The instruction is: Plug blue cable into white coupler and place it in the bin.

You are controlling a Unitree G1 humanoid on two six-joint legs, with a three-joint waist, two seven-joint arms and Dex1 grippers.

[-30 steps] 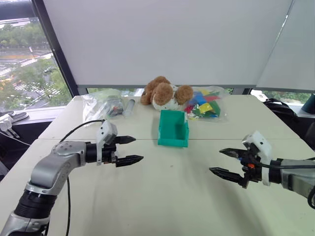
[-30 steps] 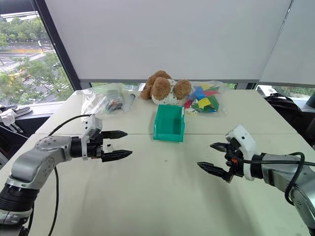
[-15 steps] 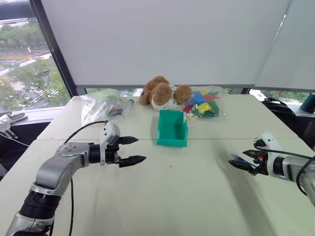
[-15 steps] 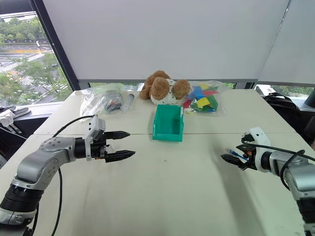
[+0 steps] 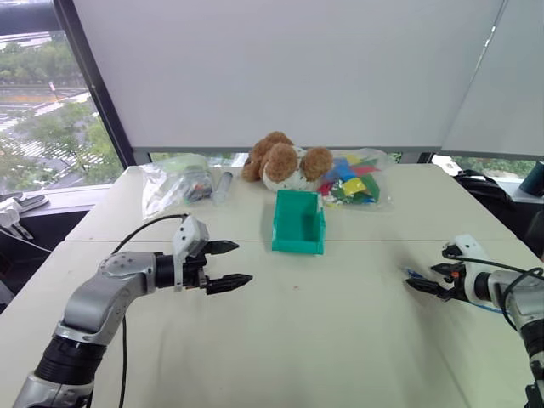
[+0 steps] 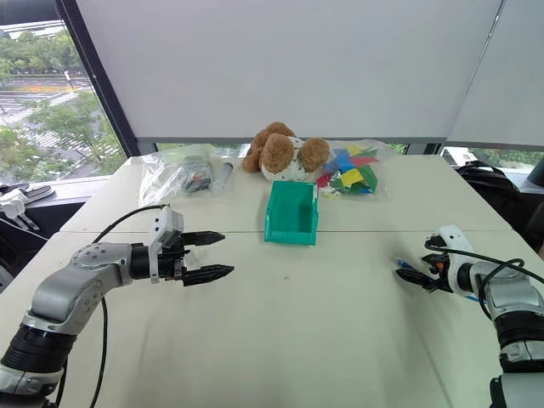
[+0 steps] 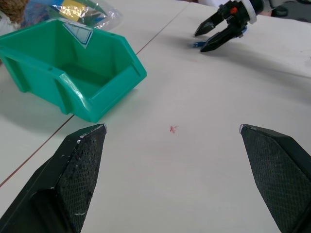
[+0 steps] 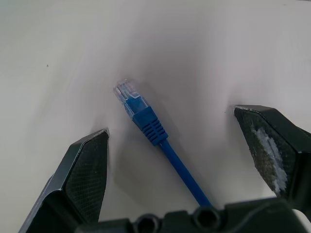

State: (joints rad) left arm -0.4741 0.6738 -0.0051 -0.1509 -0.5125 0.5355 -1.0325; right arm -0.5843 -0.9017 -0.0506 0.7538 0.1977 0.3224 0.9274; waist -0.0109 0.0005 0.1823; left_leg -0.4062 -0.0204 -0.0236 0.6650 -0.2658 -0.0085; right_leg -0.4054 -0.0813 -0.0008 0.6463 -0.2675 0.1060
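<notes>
Head views put the bin (image 5: 298, 223) mid-table, left gripper (image 5: 225, 264) spread and empty, nothing plugged yet. Left wrist view: bin (image 7: 73, 73) bare inside. Right wrist view: right gripper (image 8: 184, 145) gapes astride the ungrasped blue cable (image 8: 146, 121).

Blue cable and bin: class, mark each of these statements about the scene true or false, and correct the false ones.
1. The blue cable lies on the table between the right gripper's open fingers. True.
2. The bin holds the cable. False: the cable is outside it.
3. The left gripper is shut on the bin. False: open, apart from it.
4. A plush toy sits behind the bin. True.
</notes>
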